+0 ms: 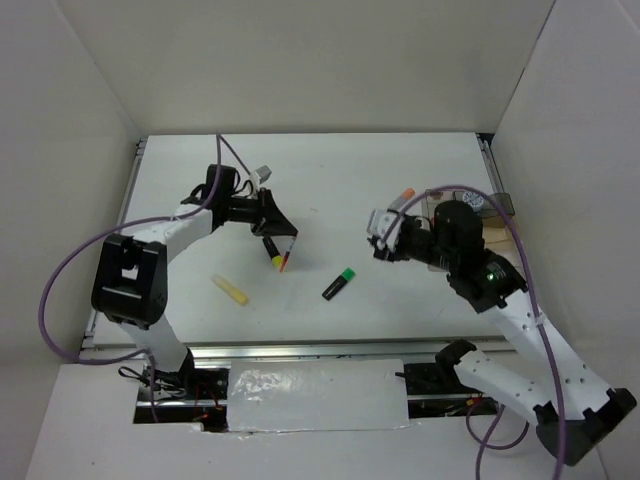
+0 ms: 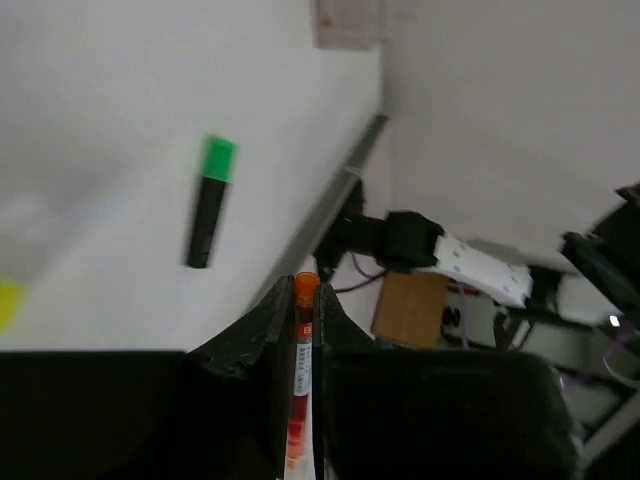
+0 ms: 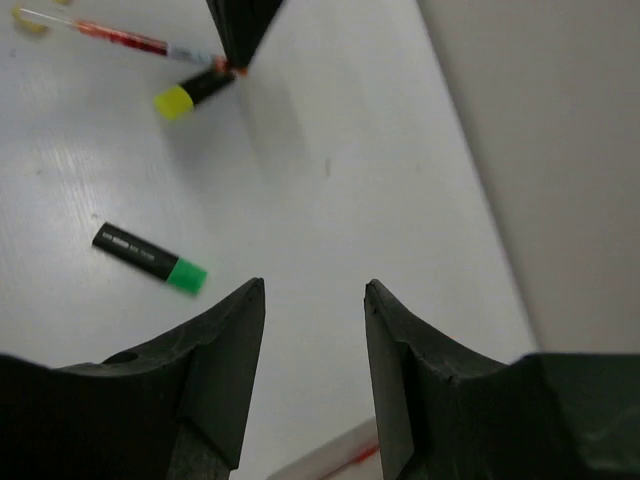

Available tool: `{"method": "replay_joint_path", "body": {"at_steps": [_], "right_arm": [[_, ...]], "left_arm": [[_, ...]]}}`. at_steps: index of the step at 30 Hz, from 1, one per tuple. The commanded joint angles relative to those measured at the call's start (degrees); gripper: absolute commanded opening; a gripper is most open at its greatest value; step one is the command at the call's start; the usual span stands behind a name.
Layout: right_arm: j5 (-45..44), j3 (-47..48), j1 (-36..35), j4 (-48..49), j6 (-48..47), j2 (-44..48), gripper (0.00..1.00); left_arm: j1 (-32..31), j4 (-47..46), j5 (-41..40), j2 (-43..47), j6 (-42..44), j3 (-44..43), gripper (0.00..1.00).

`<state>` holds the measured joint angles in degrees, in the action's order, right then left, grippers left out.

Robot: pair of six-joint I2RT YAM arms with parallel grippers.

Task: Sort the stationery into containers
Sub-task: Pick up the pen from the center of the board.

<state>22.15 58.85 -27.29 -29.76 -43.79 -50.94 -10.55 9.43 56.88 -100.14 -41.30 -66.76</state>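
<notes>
My left gripper (image 1: 281, 243) (image 2: 305, 292) is shut on the thin red pen (image 2: 303, 345), whose tip (image 1: 284, 263) points down at the table. A yellow-capped black highlighter (image 1: 271, 252) (image 3: 189, 93) lies right beside that tip. The green-capped highlighter (image 1: 339, 283) (image 2: 209, 201) (image 3: 150, 259) lies alone mid-table, and the pale yellow stick (image 1: 230, 289) further left. My right gripper (image 1: 382, 238) (image 3: 314, 292) is open and holds nothing. The white orange-capped marker (image 1: 400, 201) (image 3: 335, 459) is just behind it. The containers (image 1: 434, 205) are mostly hidden by the right arm.
A round bluish tub (image 1: 475, 203) shows behind the right wrist. White walls close in the table at the back and both sides. The left arm's purple cable (image 1: 60, 280) loops out past the left edge. A metal rail (image 1: 300, 352) runs along the near edge.
</notes>
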Motion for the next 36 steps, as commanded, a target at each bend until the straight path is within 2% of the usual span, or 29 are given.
{"method": "replay_joint_path", "body": {"at_steps": [1, 2, 4, 8, 9, 12, 16, 19, 26, 36], "right_arm": [[2.0, -7.5, -6.4, 12.6, -15.5, 5.0, 0.52], [2.5, -8.7, -9.9, 14.7, -17.6, 7.1, 0.52], [3.9, -12.2, -13.6, 16.0, -24.0, 8.6, 0.52], [3.2, -15.4, -24.0, 15.8, -34.0, 10.2, 0.51], [2.4, -15.9, -28.7, 15.4, -34.8, 10.2, 0.51], [-2.5, -18.6, -36.7, 16.3, -37.6, 10.3, 0.50], [-6.8, -22.7, -41.3, 20.7, -40.7, 9.6, 0.49], [-8.3, -21.3, -42.1, 20.6, -39.9, 6.5, 0.49], [-13.8, -23.2, -42.0, 27.6, -44.0, 2.8, 0.52], [-15.7, -23.4, -40.9, 27.2, -46.8, -0.6, 0.48]], "left_arm": [[-4.7, -14.9, 12.3, 6.5, -11.0, 6.8, 0.00], [-5.7, -18.2, 13.9, 7.5, -15.3, 8.0, 0.00], [-8.6, -23.3, 14.5, 9.9, -17.1, 10.4, 0.00], [-12.7, -21.8, 15.3, 12.2, -16.3, 11.1, 0.00], [-13.8, -23.9, 15.7, 12.2, -17.1, 11.4, 0.00], [-14.8, -23.9, 16.5, 11.4, -17.9, 11.0, 0.00], [-16.2, -22.3, 15.5, 10.6, -16.9, 11.1, 0.00], [-17.0, -21.6, 14.9, 10.4, -16.2, 11.1, 0.00], [-17.1, -18.8, 13.8, 10.1, -14.4, 10.3, 0.00], [-17.2, -17.9, 13.2, 10.0, -13.6, 9.5, 0.00]]}}
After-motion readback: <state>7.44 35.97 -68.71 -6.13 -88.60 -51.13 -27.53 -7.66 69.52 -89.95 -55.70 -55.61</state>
